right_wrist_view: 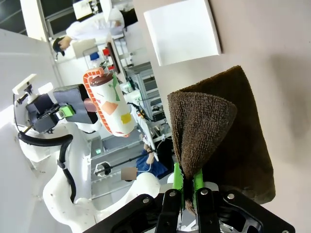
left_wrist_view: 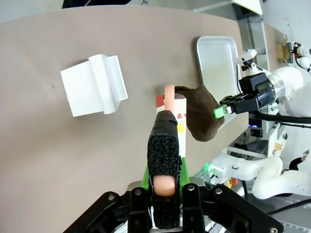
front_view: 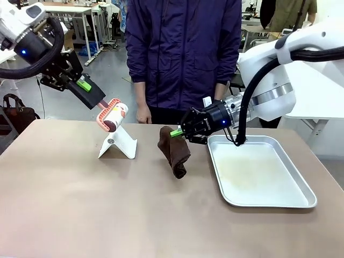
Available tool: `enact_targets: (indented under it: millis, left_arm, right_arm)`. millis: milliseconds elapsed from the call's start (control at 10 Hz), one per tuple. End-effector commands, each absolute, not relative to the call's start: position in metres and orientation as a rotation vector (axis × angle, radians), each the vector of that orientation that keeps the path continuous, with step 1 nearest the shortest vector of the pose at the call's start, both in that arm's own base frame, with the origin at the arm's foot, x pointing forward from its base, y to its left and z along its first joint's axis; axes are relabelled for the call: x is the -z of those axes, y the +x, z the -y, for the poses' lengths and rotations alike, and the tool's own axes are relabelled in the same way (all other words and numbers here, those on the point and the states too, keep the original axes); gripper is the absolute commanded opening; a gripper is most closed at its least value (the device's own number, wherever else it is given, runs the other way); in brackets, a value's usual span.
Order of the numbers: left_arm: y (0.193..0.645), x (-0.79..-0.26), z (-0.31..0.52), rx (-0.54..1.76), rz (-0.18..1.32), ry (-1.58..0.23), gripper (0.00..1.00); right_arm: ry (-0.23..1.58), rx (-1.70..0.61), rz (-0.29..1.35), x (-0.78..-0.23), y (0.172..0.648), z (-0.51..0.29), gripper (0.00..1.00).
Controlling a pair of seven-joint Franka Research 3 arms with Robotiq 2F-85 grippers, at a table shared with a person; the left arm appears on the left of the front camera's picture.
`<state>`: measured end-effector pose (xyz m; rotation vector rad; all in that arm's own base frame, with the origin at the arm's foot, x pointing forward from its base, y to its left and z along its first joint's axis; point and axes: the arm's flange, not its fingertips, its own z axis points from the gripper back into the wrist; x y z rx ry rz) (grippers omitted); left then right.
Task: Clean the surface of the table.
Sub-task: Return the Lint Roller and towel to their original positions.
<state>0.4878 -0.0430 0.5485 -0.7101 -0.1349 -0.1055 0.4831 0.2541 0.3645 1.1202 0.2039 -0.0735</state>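
The silver tray (front_view: 261, 171) lies on the tan counter (front_view: 107, 215), toward the right arm's side. Just beside its far-left corner hangs a dark brown cloth (front_view: 173, 151), its lower end clear of the counter top; the right claw (front_view: 178, 131) is clamped on the cloth's upper edge, green pads pinched tight around the fabric in the right wrist view (right_wrist_view: 187, 182). Further left of the tray, past the cloth, a white folded stand (front_view: 118, 145) sits on the counter. Above the stand the left claw (front_view: 95, 97) grips the pink handle of a lint roller (front_view: 112, 115), whose patterned drum is held in the air, clear of the stand. In the left wrist view the handle runs between the black foam-faced fingers (left_wrist_view: 163, 160), with the roller (left_wrist_view: 172, 114) over bare counter between stand (left_wrist_view: 95, 85) and cloth (left_wrist_view: 201, 114).

A person in a dark purple jacket (front_view: 183, 48) stands at the far edge behind the cloth, one hand (front_view: 143, 114) hanging near the counter's rim. The counter top is matte, smooth and mostly bare. Behind are white-topped tables and workshop clutter.
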Motion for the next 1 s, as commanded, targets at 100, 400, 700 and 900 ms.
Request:
enact_targets:
  millis: [100, 400, 700, 900]
  left_arm:
    - [0.486, -0.550, 0.043, 0.110, 0.129, -0.712, 0.22]
    - [0.492, -0.550, 0.052, 0.103, 0.130, -0.669, 0.22]
    - [0.509, -0.546, 0.065, 0.038, 0.196, -0.619, 0.22]
    - [0.519, -0.532, 0.083, -0.032, 0.189, -0.611, 0.22]
  right_arm:
    - [1.124, 0.067, -0.198, -0.365, 0.482, -0.257, 0.09]
    - [1.055, 0.055, -0.200, -0.364, 0.486, -0.275, 0.09]
    - [0.997, 0.153, -0.147, -0.353, 0.491, -0.299, 0.09]
    - [0.952, 0.301, -0.051, -0.355, 0.492, -0.294, 0.09]
